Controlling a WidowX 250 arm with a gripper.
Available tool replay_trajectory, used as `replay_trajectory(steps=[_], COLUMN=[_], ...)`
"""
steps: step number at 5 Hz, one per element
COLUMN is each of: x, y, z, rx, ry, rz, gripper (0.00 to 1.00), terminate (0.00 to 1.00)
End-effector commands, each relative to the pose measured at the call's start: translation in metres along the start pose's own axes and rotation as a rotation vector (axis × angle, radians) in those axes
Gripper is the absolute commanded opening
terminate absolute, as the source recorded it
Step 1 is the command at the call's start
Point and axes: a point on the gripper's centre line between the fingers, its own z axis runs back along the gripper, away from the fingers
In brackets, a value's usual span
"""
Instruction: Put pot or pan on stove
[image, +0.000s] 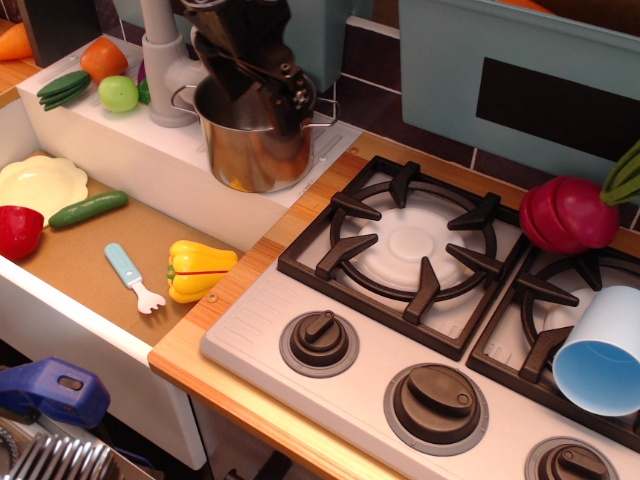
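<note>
Toy kitchen setup with dark tile at the back, wooden counter, sink well on the left. My pincer (268, 95) is down over the pot (255, 140), reaching into its mouth near the right part of the rim; can't honestly tell whether the jaws have pinched the wall or are just parted around it. That pot sits on the white ledge (130, 140) far left, just beside the grey faucet (165, 60), close to the stove (420, 330). To do this well I'd want a firm bite on the rim, lift straight up so the wire handles clear, then carry it right and nearer onto the left burner grate (412, 245), landing level.
</note>
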Motion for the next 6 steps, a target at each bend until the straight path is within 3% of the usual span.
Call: replay_trajectory(steps=[1,2,4,5,6], x=[0.008,0.003,-0.005,-0.003,-0.001], y=[0.005,0.009,0.008,0.008,0.007], z=[-0.009,-0.023,-0.039,-0.044,-0.046], rx=[-0.018,-0.068,-0.106,-0.082,-0.088], ry=[-0.041,-0.048,-0.06,-0.075,-0.071], rz=[-0.027,-0.008,0.038,0.024,0.038], gripper=[1.0,1.0,1.0,0.0,0.0], terminate=[0.0,0.0,0.0,0.0,0.0])
